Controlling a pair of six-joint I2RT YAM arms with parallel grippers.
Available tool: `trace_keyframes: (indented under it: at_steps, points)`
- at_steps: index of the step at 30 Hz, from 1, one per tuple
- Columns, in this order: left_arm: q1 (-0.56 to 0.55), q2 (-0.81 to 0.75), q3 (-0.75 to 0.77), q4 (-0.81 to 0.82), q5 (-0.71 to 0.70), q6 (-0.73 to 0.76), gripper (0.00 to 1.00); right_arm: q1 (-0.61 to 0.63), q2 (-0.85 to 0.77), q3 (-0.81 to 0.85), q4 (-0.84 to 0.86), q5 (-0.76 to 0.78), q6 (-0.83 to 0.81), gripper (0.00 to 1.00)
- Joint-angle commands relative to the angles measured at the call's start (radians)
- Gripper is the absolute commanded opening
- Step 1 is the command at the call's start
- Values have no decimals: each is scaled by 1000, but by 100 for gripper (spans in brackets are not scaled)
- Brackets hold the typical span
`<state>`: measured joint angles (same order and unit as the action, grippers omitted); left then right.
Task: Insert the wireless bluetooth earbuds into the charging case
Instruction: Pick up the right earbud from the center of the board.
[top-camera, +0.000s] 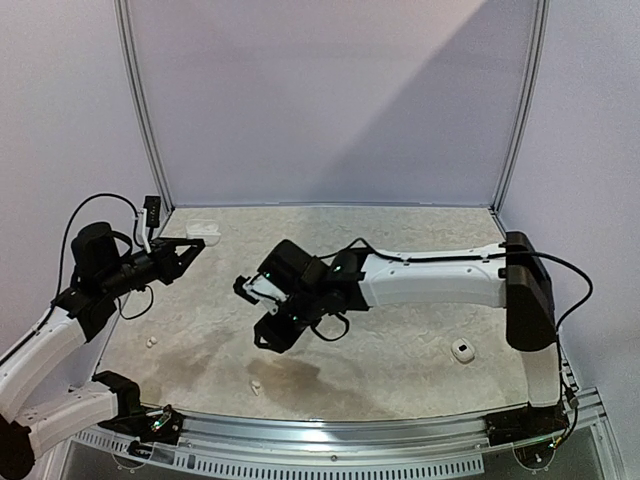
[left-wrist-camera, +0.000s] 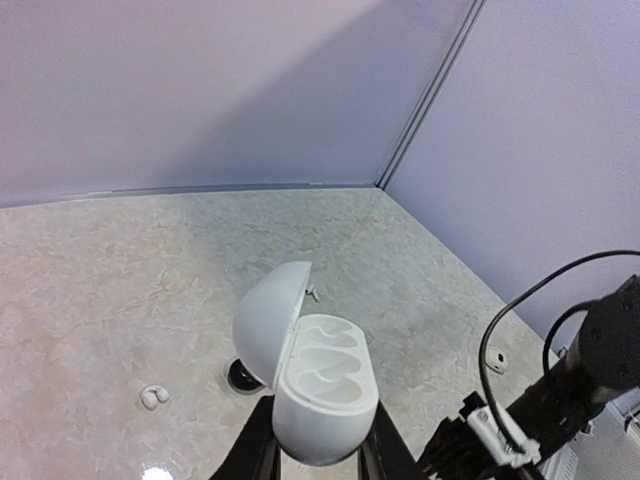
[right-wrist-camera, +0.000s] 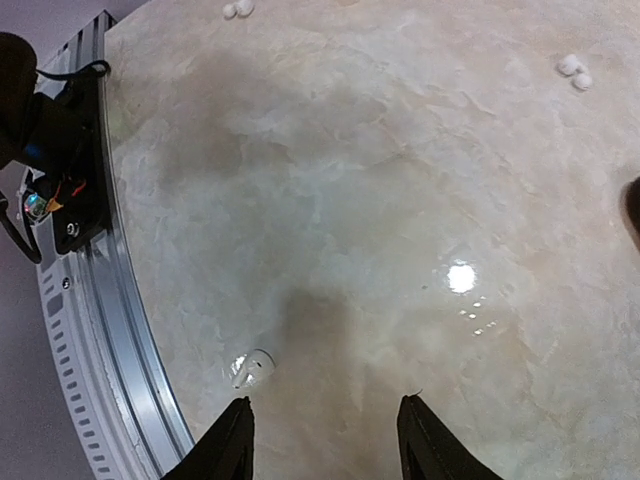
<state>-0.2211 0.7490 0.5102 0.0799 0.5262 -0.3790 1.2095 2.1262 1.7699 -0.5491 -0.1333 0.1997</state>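
Soft overhead light. A glare spot shines on the table (right-wrist-camera: 400, 150); dark shadows pool near its front edge. The charging case (left-wrist-camera: 322, 385) looks sharp; frame edges perhaps bow.

Beige marbled tabletop (top-camera: 420, 230), lilac walls (top-camera: 330, 100), grey corner posts (top-camera: 141, 110), soft overhead glare (right-wrist-camera: 461, 277).
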Motion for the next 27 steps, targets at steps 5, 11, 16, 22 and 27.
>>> trace_keyframes:
  at_steps: [5,11,16,22,27]
  points:
    - [20,-43,-56,12,-35,-34,0,23,138,138,45,40,3,49]
    - [22,-36,-59,9,-42,-44,0,2,201,185,65,192,12,50]
    - [22,-34,-42,-13,-38,-30,0,-84,238,244,40,217,71,49]
    - [23,-24,-38,-20,-28,-11,0,-193,204,245,28,287,96,47]
    - [24,0,-35,-21,-25,1,0,-293,205,244,-37,305,174,47]
